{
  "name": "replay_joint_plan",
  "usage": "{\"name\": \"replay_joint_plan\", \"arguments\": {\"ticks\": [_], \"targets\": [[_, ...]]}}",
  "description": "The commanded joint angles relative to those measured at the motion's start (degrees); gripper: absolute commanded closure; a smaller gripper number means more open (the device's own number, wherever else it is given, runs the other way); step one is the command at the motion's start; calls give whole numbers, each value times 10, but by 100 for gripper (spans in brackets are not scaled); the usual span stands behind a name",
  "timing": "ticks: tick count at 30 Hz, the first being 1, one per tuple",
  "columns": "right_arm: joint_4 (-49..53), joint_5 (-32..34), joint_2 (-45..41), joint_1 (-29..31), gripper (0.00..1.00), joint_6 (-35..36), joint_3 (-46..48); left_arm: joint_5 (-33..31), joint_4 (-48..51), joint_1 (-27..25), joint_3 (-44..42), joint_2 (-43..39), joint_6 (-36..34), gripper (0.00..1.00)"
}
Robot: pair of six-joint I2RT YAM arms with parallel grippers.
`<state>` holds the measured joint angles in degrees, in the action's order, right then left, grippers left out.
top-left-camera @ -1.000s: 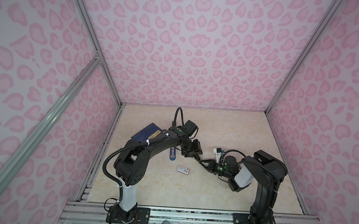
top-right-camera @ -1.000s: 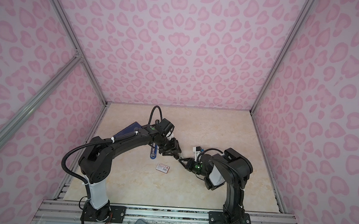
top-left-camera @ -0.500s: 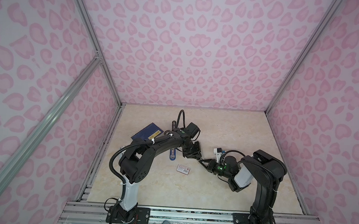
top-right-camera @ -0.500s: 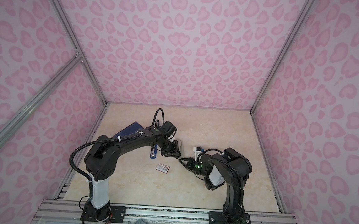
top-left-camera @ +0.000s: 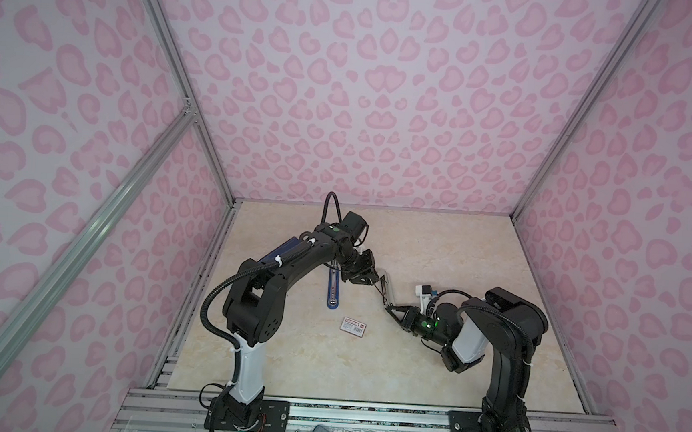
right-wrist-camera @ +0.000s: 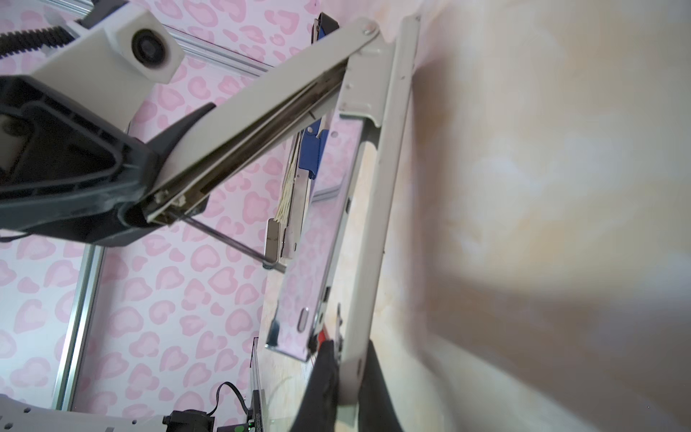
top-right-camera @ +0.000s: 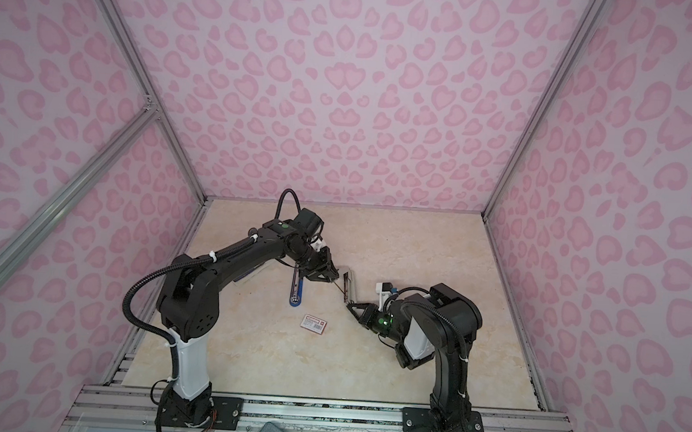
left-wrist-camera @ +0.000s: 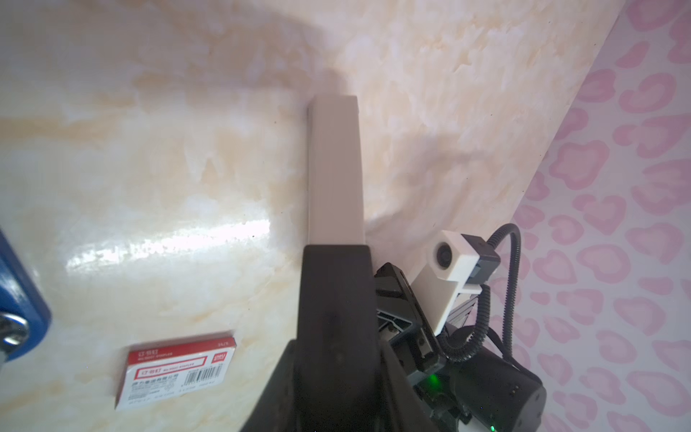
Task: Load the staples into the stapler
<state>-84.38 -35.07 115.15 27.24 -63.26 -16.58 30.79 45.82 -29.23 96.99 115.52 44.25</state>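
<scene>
Stapler (right-wrist-camera: 381, 187) is being held splayed open, left gripper (right-wrist-camera: 175, 168) clamping one arm and right gripper (right-wrist-camera: 346, 374) clamping the other

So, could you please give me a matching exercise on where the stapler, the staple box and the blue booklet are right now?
Things: 1 stapler; 2 staple box; 3 blue booklet.
Places: A lying alone on the table; B partly hidden under the left arm; C hinged open, gripped by the left gripper and the right gripper.
Pairs: 1-C, 2-A, 3-B.
</scene>
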Motion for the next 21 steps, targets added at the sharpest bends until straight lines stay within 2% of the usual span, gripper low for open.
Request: {"name": "replay_joint_plan", "arguments": {"ticks": [1, 8, 21], "targets": [[76, -41, 14, 2, 100, 30, 11, -42, -6, 19, 53, 29, -38, 97], [62, -65, 24, 2, 100, 29, 9, -24, 43, 43, 166, 112, -61, 97], [59, -94, 28, 1, 100, 33, 11, 2, 90, 74, 292, 204, -78, 97]]}}
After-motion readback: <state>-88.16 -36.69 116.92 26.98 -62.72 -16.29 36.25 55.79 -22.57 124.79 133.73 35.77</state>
